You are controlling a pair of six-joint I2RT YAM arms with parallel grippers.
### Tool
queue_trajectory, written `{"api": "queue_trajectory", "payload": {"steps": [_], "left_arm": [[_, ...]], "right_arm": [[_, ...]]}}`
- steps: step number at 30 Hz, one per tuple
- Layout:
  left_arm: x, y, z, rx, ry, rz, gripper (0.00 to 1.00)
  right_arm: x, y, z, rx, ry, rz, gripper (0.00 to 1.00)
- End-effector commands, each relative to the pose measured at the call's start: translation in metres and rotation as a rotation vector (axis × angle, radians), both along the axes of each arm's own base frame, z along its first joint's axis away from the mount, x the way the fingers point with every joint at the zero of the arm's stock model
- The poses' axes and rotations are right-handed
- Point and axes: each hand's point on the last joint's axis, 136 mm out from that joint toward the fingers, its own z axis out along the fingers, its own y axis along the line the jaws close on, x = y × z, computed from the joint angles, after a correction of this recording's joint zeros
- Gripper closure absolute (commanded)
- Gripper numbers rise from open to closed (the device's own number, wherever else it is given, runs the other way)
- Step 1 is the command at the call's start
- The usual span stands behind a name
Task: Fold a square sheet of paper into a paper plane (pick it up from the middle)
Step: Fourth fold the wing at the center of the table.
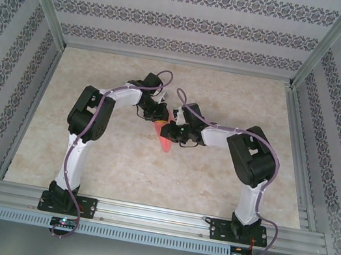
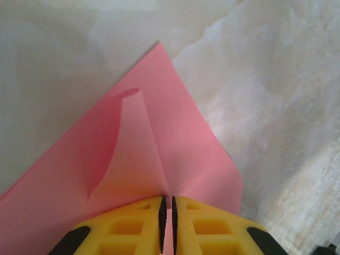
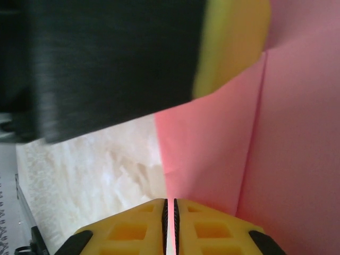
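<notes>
2 robot arms (image 1: 86, 119) meet above the middle of a marbled beige surface (image 1: 227, 104). The left hand (image 2: 168, 201) has its yellow fingers (image 2: 127, 226) pressed almost together, at a raised crease in the salmon-pink sheet of paper (image 2: 180, 127). The right hand (image 3: 170, 202) is over the same sheet's edge. The creased sheet sits between both hands, with 1 corner pointing away from the left hand.
</notes>
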Motion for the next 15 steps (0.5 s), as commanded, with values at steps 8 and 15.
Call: {"api": "queue_trajectory", "payload": {"steps": [8,15], "left_arm": [[0.008,0.01,-0.023,0.044,0.012,0.037,0.84],[0.038,0.013,-0.015,0.042,-0.043,0.156,0.83]], "right_arm": [[-0.022,-0.018,-0.037,-0.109,0.064,0.038,0.88],[-0.057,-0.033,-0.059,-0.186,0.113,0.054,0.89]]}}
